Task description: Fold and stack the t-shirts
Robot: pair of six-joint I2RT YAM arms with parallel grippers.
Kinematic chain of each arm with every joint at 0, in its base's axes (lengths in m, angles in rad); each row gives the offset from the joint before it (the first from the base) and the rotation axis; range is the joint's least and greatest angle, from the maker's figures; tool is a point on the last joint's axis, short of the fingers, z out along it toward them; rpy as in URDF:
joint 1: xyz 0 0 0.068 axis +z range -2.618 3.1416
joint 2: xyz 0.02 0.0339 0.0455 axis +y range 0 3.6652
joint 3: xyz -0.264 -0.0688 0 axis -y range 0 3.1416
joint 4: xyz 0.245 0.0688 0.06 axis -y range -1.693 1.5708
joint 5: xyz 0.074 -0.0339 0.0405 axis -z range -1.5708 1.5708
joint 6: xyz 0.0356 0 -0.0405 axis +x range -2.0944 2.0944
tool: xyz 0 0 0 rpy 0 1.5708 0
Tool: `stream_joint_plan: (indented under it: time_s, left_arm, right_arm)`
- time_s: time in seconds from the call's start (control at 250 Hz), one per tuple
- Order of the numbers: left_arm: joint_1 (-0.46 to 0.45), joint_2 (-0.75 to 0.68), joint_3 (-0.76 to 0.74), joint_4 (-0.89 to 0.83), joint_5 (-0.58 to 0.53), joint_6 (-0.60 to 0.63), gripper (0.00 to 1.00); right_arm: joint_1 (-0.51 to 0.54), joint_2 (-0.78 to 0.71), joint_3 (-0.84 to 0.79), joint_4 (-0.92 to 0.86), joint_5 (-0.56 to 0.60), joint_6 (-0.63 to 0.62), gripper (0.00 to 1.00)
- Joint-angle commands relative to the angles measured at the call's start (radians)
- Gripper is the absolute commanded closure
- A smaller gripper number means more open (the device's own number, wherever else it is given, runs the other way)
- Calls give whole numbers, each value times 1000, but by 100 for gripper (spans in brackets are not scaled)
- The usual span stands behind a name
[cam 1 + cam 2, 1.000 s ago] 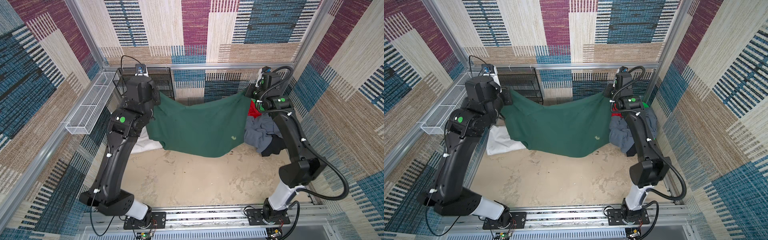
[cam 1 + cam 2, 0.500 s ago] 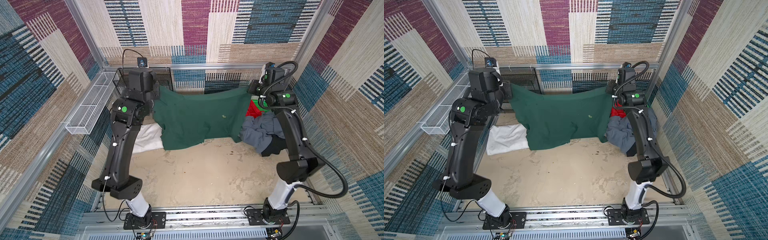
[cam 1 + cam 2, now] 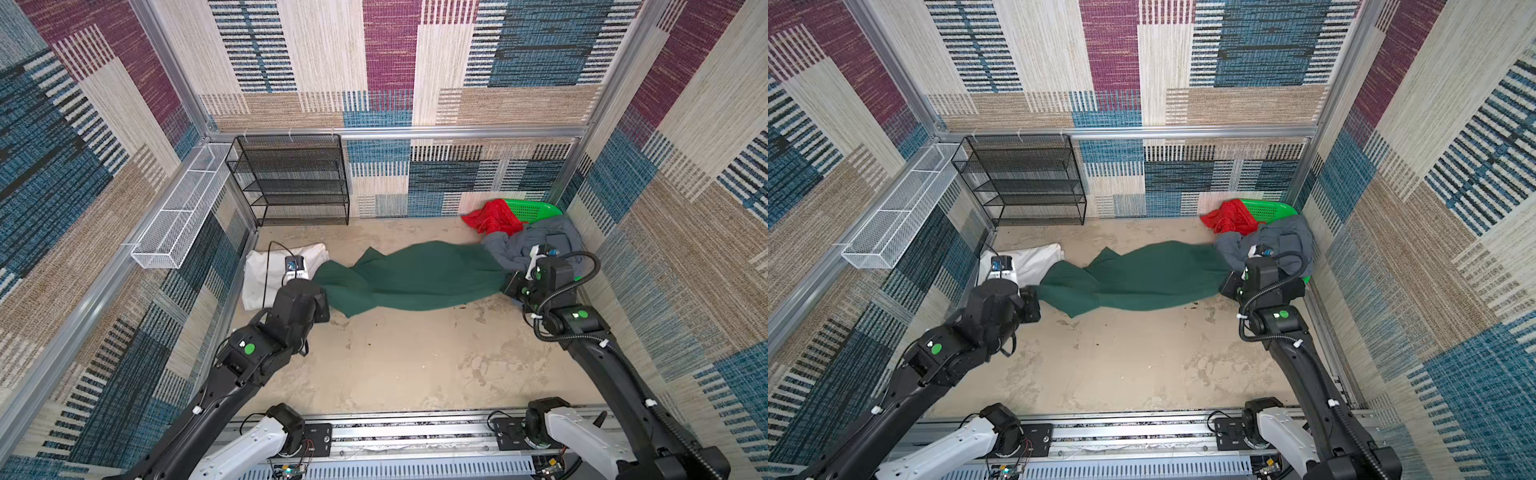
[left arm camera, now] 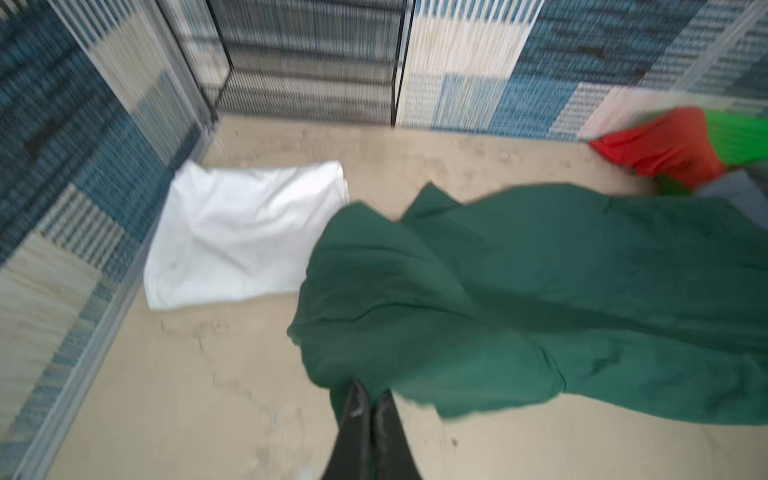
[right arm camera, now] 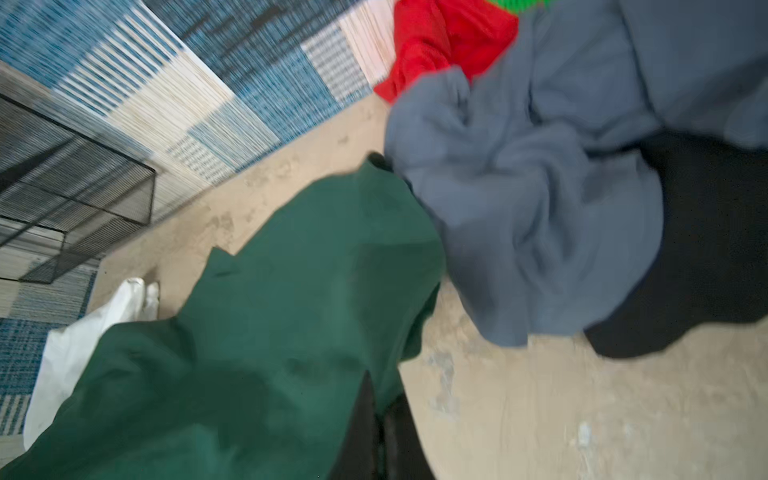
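- Sandy surface [image 3: 415, 365] and stripy walls all round, seen in both top views. Where is the dark green shirt [image 3: 415, 274]?
- It lies on the surface in one long bunched strip that runs from side to side. The left claw [image 3: 325, 308] is at one end and the right claw [image 3: 509, 286] is at the other.
- Which arm is nearer?
- Neither one. Each arm has its own end. In a top view the white shirt [image 3: 1042, 262] lies folded just beside the left end. The grey-blue shirt [image 3: 1279, 237] and red shirt [image 3: 1229, 218] are heaped by the right end, at the green basket [image 3: 1271, 207].
- What does the left wrist view show?
- The left claw [image 4: 372, 399] is pressed together and pinches the green cloth's edge. The cloth spreads out ahead of it toward the red shirt.
- And the right wrist view?
- The right claw [image 5: 376, 395] pinches the other end. A black shirt [image 5: 706, 249] peeks out from under the grey-blue one.
- What matters next?
- I think both claws must move together and keep the strip straight between them.
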Motion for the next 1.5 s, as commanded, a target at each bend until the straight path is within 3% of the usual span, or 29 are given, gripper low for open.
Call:
stream_joint_plan:
  time_s: [0.0,0.092,0.364,0.396,0.432,0.508,0.58,0.64,0.812,0.98,1.204,1.292,1.496]
  left_arm:
    - [-51,-72,-130,-73,-24,-207,100]
    - [-68,-112,-207,-114,-23,-285,100]
    - [-82,-218,-275,-284,-51,-406,100]
    - [-82,-237,-285,-298,-51,-416,100]
    - [-82,-262,-294,-303,-40,-420,100]
    - [-82,-298,-306,-303,-21,-421,63]
    - [-83,-307,-293,-313,-28,-415,34]
    - [-83,-299,-271,-317,-40,-403,23]
    - [-81,-232,-189,-275,-77,-327,8]
    - [-82,-174,-145,-150,-101,-240,4]
    - [-80,-76,-96,-45,-105,-141,2]
    - [-80,-56,-89,-24,-86,-131,1]
    - [-80,-47,-97,24,-34,-118,1]
  right_arm:
    - [0,-66,-104,18,38,128,100]
    - [0,-112,-158,-8,104,186,100]
    - [0,-114,-219,-77,121,213,100]
    - [0,-109,-226,-74,116,209,90]
    - [0,-101,-228,-69,107,203,70]
    - [0,-70,-201,-60,94,189,30]
    - [0,-20,-142,-61,100,158,17]
    - [0,30,-90,-64,103,125,16]
    - [1,236,94,-33,97,10,14]
    - [-1,525,371,-40,142,-97,22]
    - [-4,934,798,-198,269,-220,38]
    - [-4,1017,895,-228,323,-246,46]
    - [-12,1130,988,-282,353,-297,47]
